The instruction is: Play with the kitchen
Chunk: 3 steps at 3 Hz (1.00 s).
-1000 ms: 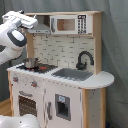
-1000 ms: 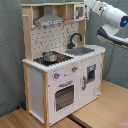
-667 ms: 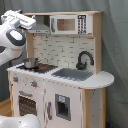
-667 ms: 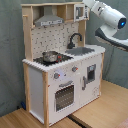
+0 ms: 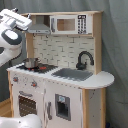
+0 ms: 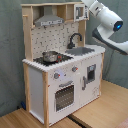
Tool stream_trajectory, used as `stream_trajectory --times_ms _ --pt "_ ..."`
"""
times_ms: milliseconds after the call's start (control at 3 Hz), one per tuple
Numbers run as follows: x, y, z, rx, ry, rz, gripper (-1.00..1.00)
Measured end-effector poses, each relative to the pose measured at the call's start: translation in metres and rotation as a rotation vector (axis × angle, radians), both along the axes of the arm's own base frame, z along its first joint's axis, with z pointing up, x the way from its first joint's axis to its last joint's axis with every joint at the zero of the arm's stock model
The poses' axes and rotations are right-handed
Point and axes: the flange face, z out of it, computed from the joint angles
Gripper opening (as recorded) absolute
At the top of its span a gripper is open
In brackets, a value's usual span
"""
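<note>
The kitchen (image 5: 57, 75) fills the centre of both exterior views, standing on a wooden floor (image 6: 95, 112). Near to far:

- Oven door (image 6: 64, 96) and lower cabinet door (image 6: 90, 75) are shut at the lower front. Any pull on a handle risks rocking the whole lightweight unit.
- Pot (image 6: 49, 56) sits loose on the stove (image 6: 52, 60), mid-left of the second exterior view. A sideways nudge likely slides it off the counter edge.
- Sink (image 5: 74, 74) and black faucet (image 5: 84, 59) are to the right of it; the faucet is an easy snag point for a descending wrist.
- Range hood (image 6: 49, 20) and microwave (image 5: 69, 24) run along the top.
- Arm (image 5: 12, 35) is in the upper left of the first exterior view, at the upper shelf. Gripper is discernible, and it is open. Main risk is the link clipping the hood or top frame.
</note>
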Motion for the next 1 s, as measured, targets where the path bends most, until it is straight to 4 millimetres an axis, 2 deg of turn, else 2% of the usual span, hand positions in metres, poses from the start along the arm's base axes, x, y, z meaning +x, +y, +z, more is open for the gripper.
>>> stream_trajectory --times_ms 1000 --pt "-0.002 0.026 -0.009 0.138 -0.093 -0.004 1.0"
